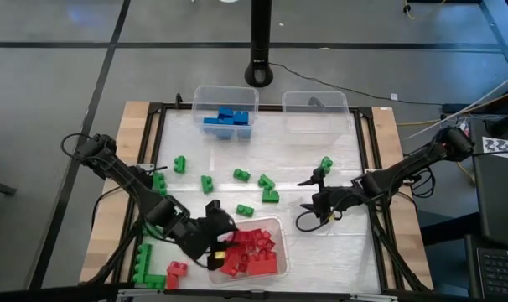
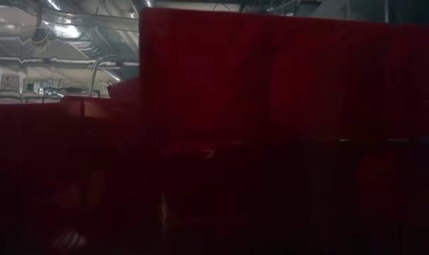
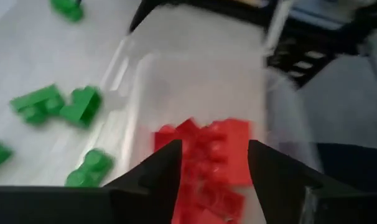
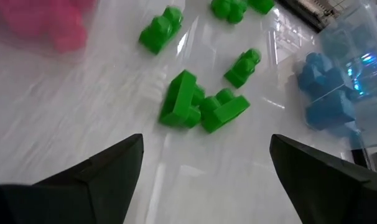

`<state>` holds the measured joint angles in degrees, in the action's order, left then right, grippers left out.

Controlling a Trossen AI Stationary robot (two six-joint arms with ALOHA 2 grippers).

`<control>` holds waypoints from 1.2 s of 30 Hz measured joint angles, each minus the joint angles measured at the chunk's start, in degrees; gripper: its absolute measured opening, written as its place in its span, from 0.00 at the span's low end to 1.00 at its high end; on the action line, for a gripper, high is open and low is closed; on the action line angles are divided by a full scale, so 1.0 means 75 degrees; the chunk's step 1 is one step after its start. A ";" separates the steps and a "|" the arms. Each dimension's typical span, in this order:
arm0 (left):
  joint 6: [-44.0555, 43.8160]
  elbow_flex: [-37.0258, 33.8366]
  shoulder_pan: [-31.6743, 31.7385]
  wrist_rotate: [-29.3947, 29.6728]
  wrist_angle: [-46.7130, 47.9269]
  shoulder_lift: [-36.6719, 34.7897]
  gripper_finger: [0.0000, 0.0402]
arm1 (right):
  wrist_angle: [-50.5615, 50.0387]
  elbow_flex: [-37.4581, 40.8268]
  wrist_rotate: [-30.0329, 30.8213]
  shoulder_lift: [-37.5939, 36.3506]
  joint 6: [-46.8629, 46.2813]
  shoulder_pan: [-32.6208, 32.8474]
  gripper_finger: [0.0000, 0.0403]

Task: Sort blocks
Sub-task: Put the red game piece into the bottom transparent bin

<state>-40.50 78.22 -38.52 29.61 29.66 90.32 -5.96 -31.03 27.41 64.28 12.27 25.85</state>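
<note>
White table | left gripper parted over red bin, empty | right gripper wide, should centre on green blocks before closing

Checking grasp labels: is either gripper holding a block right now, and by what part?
Nothing held. Left gripper hangs open over the red blocks in their bin, gripping none. Right gripper is open and empty above the green blocks.

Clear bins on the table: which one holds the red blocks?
The bin at the table's near edge, beside the left gripper; the two far bins hold blue blocks or no blocks.
</note>
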 joint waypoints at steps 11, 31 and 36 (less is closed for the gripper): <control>-0.2109 0.0749 -0.1753 -0.0561 0.0180 0.0098 0.41 | 0.0149 0.0000 -0.0721 0.0384 -0.0083 0.0000 0.87; -0.2106 0.0743 -0.2131 0.0354 0.0837 0.0472 0.41 | 0.0271 -0.0003 -0.0680 0.0206 -0.0066 0.0000 0.87; -0.4754 0.0743 -0.2969 0.0320 0.1927 0.0755 0.41 | 0.0271 -0.0003 -0.0604 0.0203 -0.0061 0.0001 0.87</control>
<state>-76.16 83.79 -60.79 32.01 44.11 95.99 -3.93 -31.05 22.88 65.80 11.81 25.85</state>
